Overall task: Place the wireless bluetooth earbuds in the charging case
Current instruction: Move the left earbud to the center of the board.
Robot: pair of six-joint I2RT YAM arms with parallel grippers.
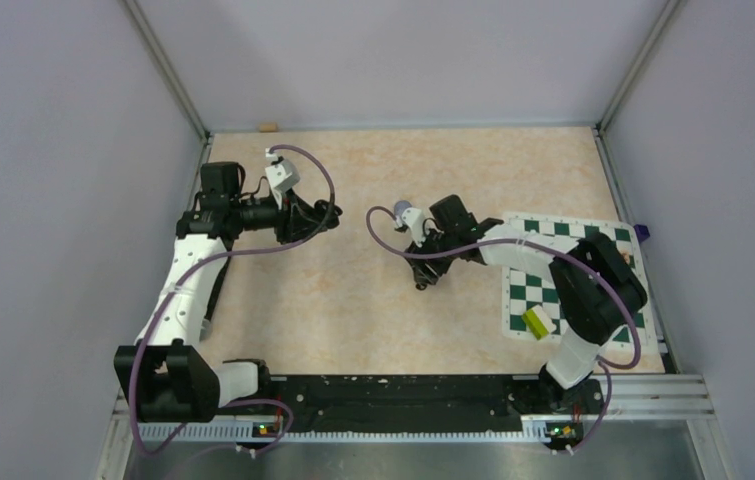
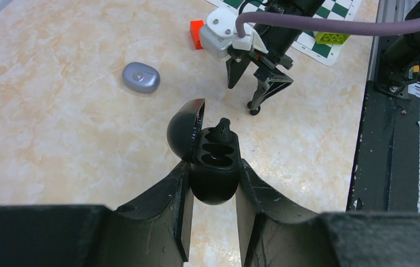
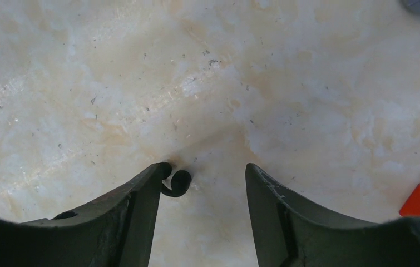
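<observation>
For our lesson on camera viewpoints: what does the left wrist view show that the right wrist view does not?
Only left wrist: the open black charging case clamped in the left gripper, one bud standing in it. Both: a loose black earbud lying beside one finger of the open right gripper, the red block and the marbled tabletop.
</observation>
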